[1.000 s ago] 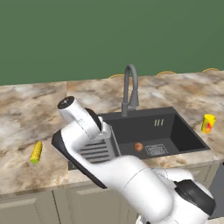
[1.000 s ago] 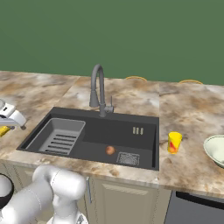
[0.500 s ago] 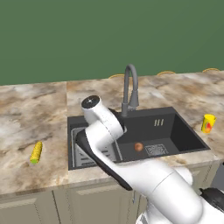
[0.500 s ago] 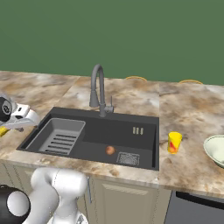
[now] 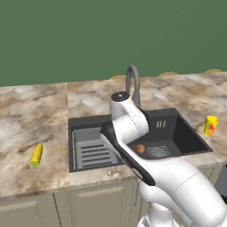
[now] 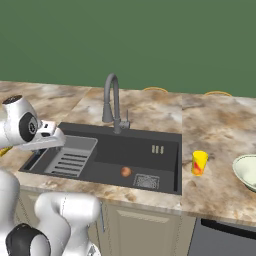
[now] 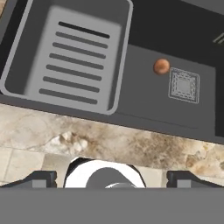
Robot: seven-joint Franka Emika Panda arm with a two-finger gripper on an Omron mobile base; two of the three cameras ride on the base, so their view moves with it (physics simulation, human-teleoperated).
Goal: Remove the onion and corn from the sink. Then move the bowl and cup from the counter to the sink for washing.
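Yellow corn [image 5: 37, 154] lies on the counter [image 5: 26, 119], well left of the pincer [image 7: 112, 177], long axis running front to back, green end nearer the counter's front edge; pincer fully open, empty; onion [image 7: 161, 66] ahead, beside the drain grate [image 7: 184, 85].

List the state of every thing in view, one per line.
Onion: inside the sink, beside the drain grate.
Corn: out, lying on the counter.
Cup: upright on the counter.
Bowl: on the counter.
End effector: open, empty.
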